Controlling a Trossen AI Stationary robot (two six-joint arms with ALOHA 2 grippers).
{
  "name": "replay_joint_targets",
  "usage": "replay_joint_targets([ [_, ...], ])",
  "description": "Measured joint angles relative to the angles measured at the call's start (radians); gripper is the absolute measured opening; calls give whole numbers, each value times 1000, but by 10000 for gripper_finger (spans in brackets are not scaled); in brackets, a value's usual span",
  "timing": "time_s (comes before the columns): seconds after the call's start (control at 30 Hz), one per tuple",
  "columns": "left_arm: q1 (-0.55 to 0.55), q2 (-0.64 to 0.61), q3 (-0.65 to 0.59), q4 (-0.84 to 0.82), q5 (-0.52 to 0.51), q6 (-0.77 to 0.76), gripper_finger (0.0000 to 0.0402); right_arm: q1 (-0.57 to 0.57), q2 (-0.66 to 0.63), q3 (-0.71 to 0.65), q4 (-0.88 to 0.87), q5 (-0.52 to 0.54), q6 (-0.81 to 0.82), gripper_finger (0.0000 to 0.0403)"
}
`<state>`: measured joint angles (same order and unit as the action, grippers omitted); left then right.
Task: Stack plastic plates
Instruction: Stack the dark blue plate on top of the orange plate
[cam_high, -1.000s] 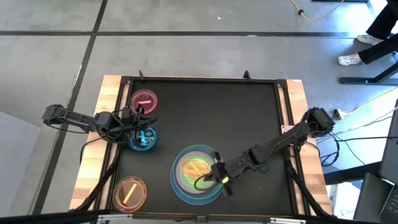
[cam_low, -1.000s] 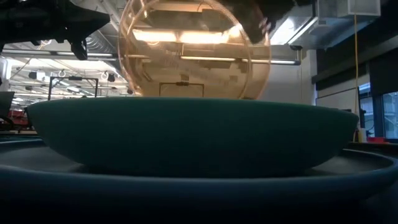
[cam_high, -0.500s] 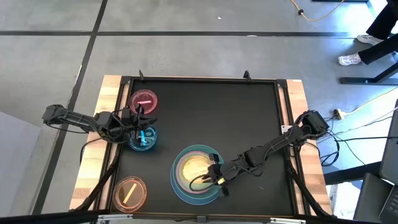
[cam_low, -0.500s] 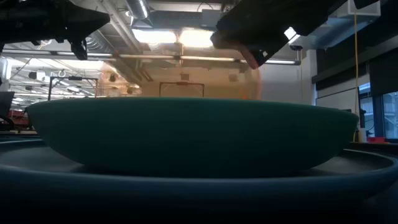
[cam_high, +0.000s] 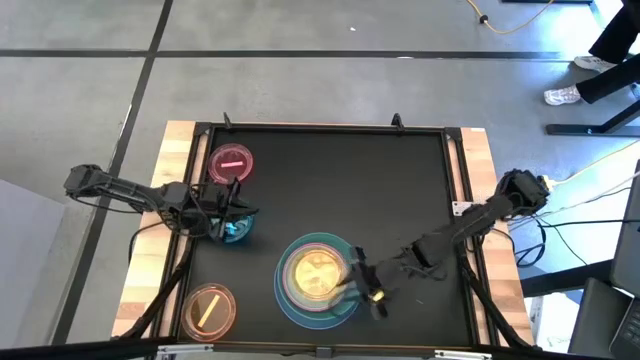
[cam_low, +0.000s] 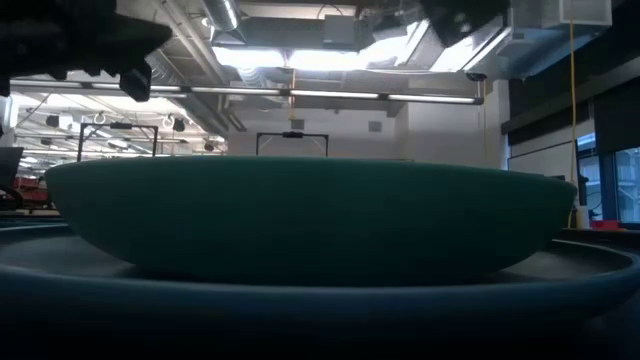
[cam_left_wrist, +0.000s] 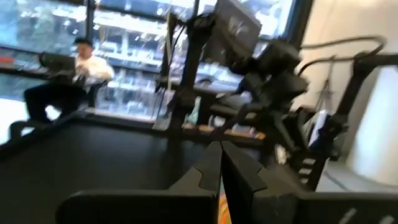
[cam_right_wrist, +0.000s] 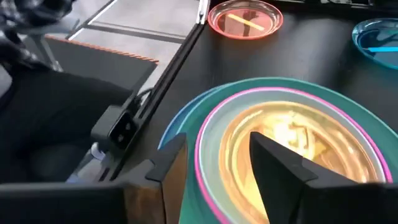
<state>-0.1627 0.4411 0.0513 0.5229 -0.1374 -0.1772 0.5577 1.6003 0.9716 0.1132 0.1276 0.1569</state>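
The big plates sit one inside the other to make the stack (cam_high: 316, 278), biggest at the bottom so it will not tip. A small orange plate (cam_right_wrist: 292, 140) lies on top. The right claw (cam_right_wrist: 214, 158) is wide open and holds nothing, just beside the stack's rim. The left claw (cam_high: 232, 210) hangs over the small blue plate (cam_high: 234, 228), far from the stack; I cannot tell if it is open. The pink plate (cam_high: 231, 161) and another orange plate (cam_high: 208, 309) wait on the black surface (cam_high: 400, 190).
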Motion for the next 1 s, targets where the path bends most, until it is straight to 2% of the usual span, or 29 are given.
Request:
replay_joint_targets([
  [0.13, -6, 92, 51, -40, -21, -21, 7, 20, -42, -69, 9, 71, 0, 167],
  [0.27, -55, 210, 164, -162, -68, -51, 7, 20, -90, -153, 81, 79, -4, 167],
  [0.43, -140, 374, 332, -414, -202, -101, 7, 14, -167, -259, 197, 92, -76, 167],
  [0.7, -227, 551, 604, -892, -206, -296, 7, -11, -306, -329, 222, 105, -190, 167],
  [0.83, -240, 599, 651, -907, -115, -306, 7, -26, -323, -331, 240, 106, -231, 167],
  [1.0, -235, 622, 656, -790, -161, -298, 7, -37, -324, -330, 314, 105, -290, 167],
])
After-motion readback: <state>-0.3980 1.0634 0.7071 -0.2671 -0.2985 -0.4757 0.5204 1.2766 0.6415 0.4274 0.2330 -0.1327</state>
